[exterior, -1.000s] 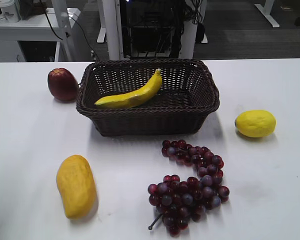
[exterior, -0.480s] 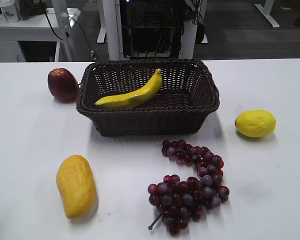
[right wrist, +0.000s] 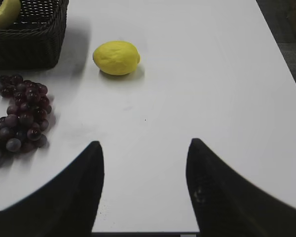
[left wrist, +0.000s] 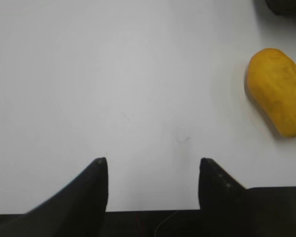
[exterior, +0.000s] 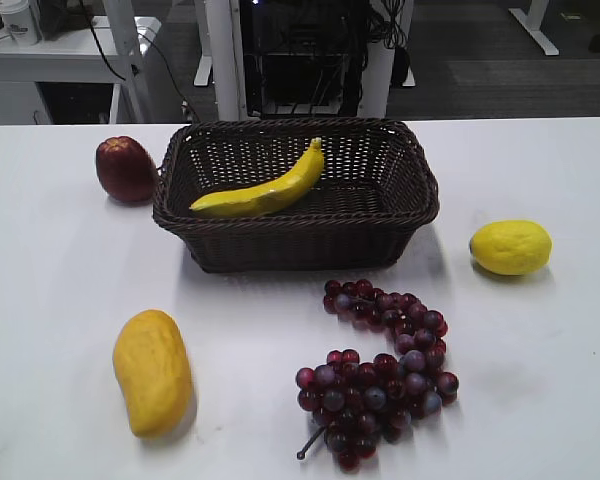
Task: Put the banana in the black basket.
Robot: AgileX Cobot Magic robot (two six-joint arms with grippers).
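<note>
Since the long, curved yellow banana [exterior: 265, 187] lies inside the dark woven wicker basket [exterior: 296, 236], well ahead of both pincers, left pincer [left wrist: 152, 164] and right pincer [right wrist: 144, 147] should hover parted, empty, over the white table [exterior: 540, 330].

A: What do you have on your white table [exterior: 60, 270], item by item?

B: You have a dark red apple [exterior: 126, 169] at the far left and a round yellow lemon [exterior: 511, 247] at the right.

A: And nearer to you?

B: You have an orange-yellow mango [exterior: 153, 372], lying on its side at front left, and a bunch of dark red grapes [exterior: 380, 369], stem toward you, at front centre. Mango and grapes lie well apart. Beyond the table edge you see desk legs and cabling.
</note>
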